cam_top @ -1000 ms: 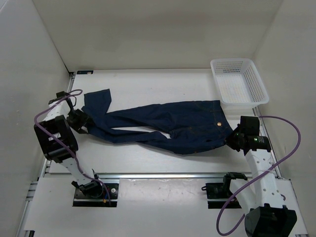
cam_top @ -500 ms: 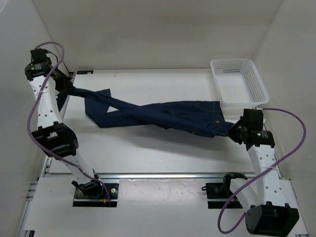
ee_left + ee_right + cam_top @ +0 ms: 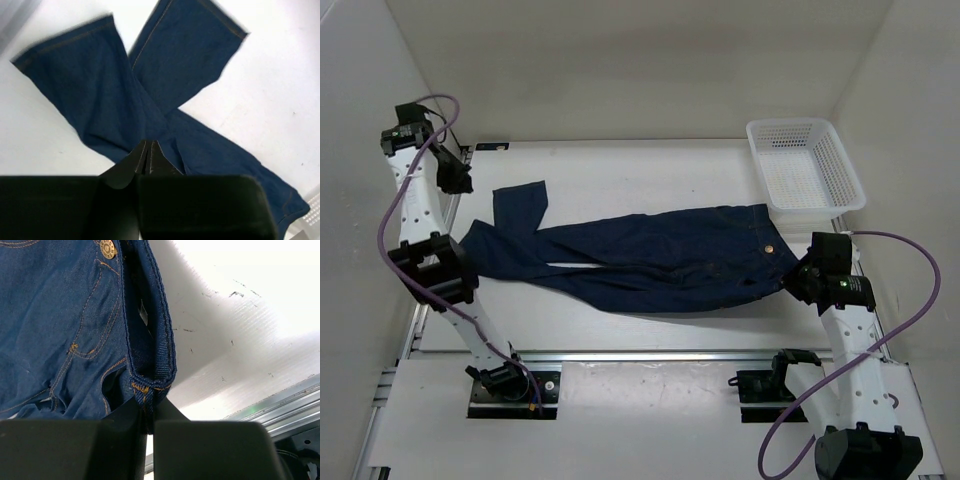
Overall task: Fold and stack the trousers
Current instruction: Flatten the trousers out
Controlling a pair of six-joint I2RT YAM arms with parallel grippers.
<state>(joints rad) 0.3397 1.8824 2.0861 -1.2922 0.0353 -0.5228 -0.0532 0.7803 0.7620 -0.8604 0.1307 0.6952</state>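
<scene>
Your desk (image 3: 640, 170) was white, and the trousers (image 3: 650, 260) stretched across its middle, with the near waist corner held up. The waist was at the right side, near the basket (image 3: 805, 170). The legs stretched to the left. In the left wrist view the two legs crossed each other near their ends. One hem pointed to the far side of the desk and the other lay just beside your left arm (image 3: 415, 215).

The basket stood in the far right corner, apart from the trousers.

Your left arm stood tall by the left wall, and your right arm (image 3: 850, 330) leaned low over the right side of the desk.

Your left tool (image 3: 455, 178) was high above the desk, over the leg ends. Its fingers (image 3: 142, 155) were pressed together and there was no cloth between them.

Your right tool (image 3: 790, 282) was raised above the desk at the near corner of the waist. In the right wrist view it was clenched on the trousers at the waist edge, where a belt loop with orange stitching showed just above the fingers (image 3: 122, 432).

A small brass button (image 3: 107, 248) sat on the waist, near that grip.
</scene>
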